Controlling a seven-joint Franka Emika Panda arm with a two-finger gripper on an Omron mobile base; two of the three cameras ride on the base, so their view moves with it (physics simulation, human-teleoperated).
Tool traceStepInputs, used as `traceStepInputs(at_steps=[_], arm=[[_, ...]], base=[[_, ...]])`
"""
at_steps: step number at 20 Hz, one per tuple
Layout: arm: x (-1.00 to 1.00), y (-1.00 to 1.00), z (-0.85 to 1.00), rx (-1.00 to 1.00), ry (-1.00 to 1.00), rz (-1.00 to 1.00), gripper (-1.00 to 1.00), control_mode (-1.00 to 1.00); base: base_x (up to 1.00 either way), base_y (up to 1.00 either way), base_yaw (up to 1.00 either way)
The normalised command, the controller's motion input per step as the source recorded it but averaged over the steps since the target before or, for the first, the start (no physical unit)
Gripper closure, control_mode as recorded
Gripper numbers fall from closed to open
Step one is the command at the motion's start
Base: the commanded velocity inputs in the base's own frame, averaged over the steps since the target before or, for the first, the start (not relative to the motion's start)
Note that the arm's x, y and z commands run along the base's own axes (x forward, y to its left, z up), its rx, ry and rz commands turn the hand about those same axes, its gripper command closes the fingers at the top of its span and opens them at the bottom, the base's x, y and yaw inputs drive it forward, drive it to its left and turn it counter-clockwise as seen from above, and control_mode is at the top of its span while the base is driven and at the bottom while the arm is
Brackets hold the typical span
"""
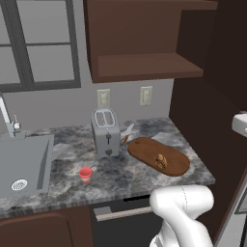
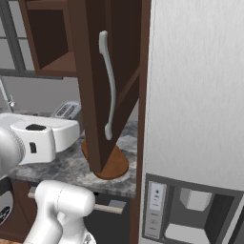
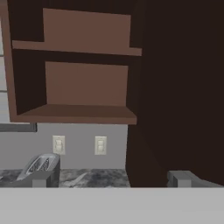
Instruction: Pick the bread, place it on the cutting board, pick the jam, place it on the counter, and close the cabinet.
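Counter: the grey-and-white marbled stone worktop (image 1: 120,173) with dark brown fronts lies well below my jaws, running from the sink to the tall dark unit at the side.
Cabinet: the dark brown wooden wall cabinet (image 3: 83,78) stands open straight ahead of my jaws, its two brown shelves bare; I look into it level with the lower shelf.
Cabinet door: the dark brown panelled door (image 2: 109,81) with a long vertical silver bar handle (image 2: 108,83) is swung out toward me, on the right of my jaws in the hand view; in the right base view it hangs edge-on over the counter.
Sink: the grey steel basin (image 1: 24,166) sits far down to the left of my jaws, with a thin silver tap (image 1: 8,118) behind it.
Cutting board: the long oval reddish-brown wooden board (image 1: 144,149) lies flat on the counter, below my jaws and near the side unit.
Toaster: the silver two-slot toaster (image 1: 105,131) stands upright just left of the board, below and left of my jaws.
Bread: the small round golden-brown mottled lump (image 1: 160,161) rests on the board's near end, well below my jaws.
Jam: the small squat red jar (image 1: 85,174) stands upright on the counter between toaster and sink, well apart from the board and far below-left of my jaws.
Jaws: my gripper (image 3: 113,179) is spread wide and holds nothing; the two grey tips (image 3: 38,179) stand far apart at the bottom of the hand view.
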Motion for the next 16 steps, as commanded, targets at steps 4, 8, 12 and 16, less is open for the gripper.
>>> traceStepInputs(at_steps=[4,8,12,16], arm=[[-0.12,0.0,0.0,0.0,-0.07,0.0,-1.0,-1.0],[-0.15,-0.06,0.0,0.0,-0.07,0.0,-1.0,-1.0],[-0.2,-0.15,0.0,0.0,-0.03,-0.01,-1.0,-1.0],[-0.23,-0.13,0.0,0.0,-0.02,0.0,-1.0,-1.0]], base=[[0.0,0.0,0.0],[0.0,0.0,0.0],[0.0,0.0,0.0],[0.0,0.0,0.0]])
